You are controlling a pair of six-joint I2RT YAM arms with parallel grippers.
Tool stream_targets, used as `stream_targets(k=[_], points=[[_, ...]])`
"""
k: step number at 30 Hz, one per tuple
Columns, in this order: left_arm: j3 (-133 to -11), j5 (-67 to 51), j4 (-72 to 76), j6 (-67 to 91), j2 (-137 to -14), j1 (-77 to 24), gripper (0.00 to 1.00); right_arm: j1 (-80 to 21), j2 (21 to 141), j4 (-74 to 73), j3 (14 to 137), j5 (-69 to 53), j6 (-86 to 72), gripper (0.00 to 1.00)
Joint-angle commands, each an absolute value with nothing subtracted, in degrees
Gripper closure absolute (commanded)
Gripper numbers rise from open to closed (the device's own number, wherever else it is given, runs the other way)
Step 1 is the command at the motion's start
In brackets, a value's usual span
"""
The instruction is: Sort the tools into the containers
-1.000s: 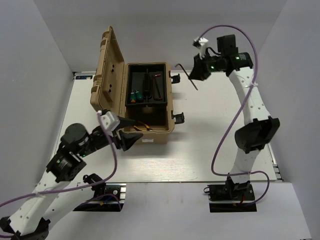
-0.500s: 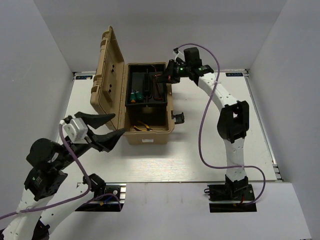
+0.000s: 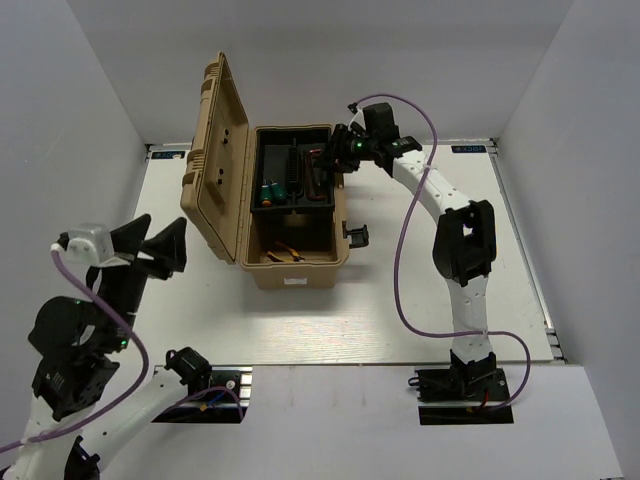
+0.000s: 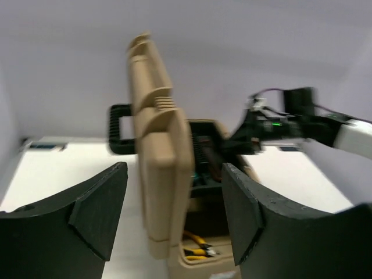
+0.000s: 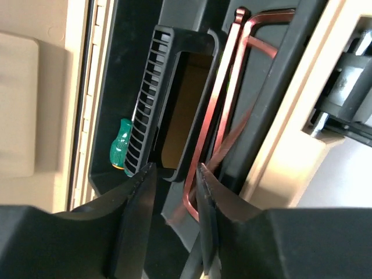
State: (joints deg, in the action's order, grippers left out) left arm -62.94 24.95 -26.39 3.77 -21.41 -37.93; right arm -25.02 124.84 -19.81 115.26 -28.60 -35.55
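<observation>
A tan toolbox (image 3: 290, 272) stands open, its lid (image 4: 157, 145) upright on the left. Its black tray (image 3: 293, 207) holds green screwdrivers (image 3: 271, 189) in the left compartment and reddish-brown hex keys (image 3: 316, 175) in the right one. Yellow-handled pliers (image 3: 283, 256) lie in the box bottom in front of the tray. My right gripper (image 3: 340, 150) hovers over the hex-key compartment. In the right wrist view its jaws (image 5: 174, 168) are parted with nothing pinched. Two hex keys lie still; another (image 5: 232, 142) is blurred just beneath. My left gripper (image 3: 155, 245) is open, left of the box.
Black latches (image 3: 356, 235) stick out from the toolbox's right side. A black carry handle (image 4: 119, 128) shows behind the lid. White walls close in the table on the left, back and right. The slotted tray handle (image 5: 148, 104) rises beside the screwdriver (image 5: 120, 145).
My right gripper carried a hex key from the back right to over the tray and opened; the key has left the jaws. My left gripper pulled back from the box toward the left.
</observation>
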Motion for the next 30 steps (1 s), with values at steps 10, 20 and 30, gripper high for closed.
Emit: stream_targets(k=[10, 20, 30], points=[[-62.5, 49.74, -20.49, 5.46, -25.57, -37.53, 0.27, -24.7, 114.44, -22.23, 114.61, -36.81, -25.41, 1.0], [-65.03, 53.18, -21.69, 0.52, -42.61, -37.97, 0.51, -22.76, 94.5, -30.05, 97.14, -38.15, -5.57, 1.0], [-68.29, 34.05, -32.26, 7.82, -46.15, -37.97, 0.49, -17.67, 69.88, -30.32, 76.91, -30.5, 5.36, 1.0]])
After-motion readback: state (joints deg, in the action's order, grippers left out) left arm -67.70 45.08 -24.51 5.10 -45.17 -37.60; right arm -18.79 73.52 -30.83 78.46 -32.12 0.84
